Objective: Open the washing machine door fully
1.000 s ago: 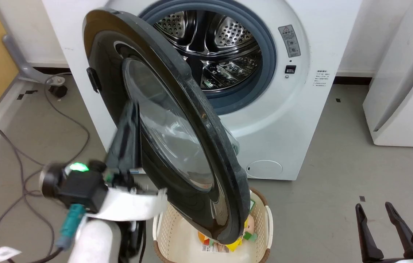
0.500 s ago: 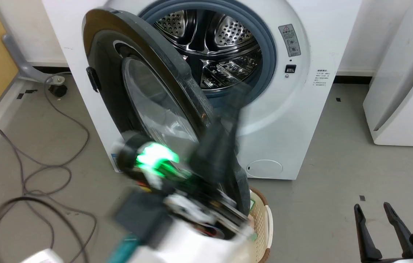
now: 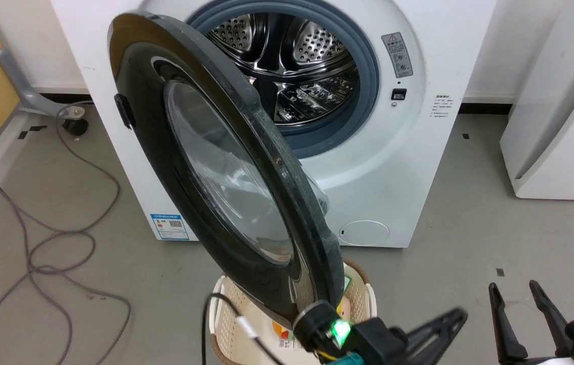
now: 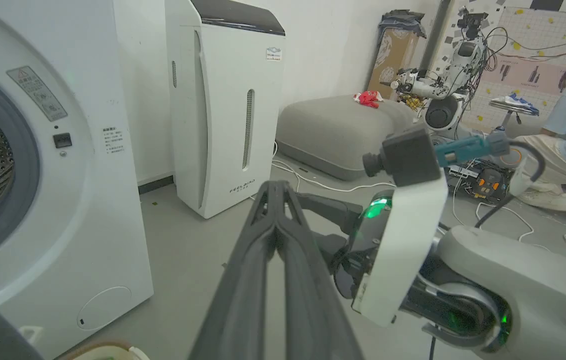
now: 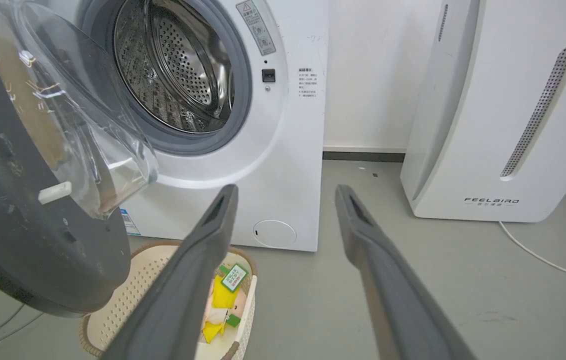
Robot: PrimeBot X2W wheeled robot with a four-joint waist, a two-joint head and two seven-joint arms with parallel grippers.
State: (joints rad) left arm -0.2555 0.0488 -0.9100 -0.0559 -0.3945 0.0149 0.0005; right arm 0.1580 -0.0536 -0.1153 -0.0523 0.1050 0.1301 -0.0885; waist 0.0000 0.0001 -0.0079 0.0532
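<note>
Washing machine door (image 3: pixel 226 172) stands ajar, lower rim beside the clenched left gripper (image 3: pixel 455 317); right gripper (image 3: pixel 513 288) spread, farther off.

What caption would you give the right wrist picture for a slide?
Open right gripper faces the washing machine, its door swung out above a laundry basket.

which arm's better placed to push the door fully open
Likely left: the left gripper, shut, sits right by the washing machine door's lower free edge; the right gripper, open, is farther off.
</note>
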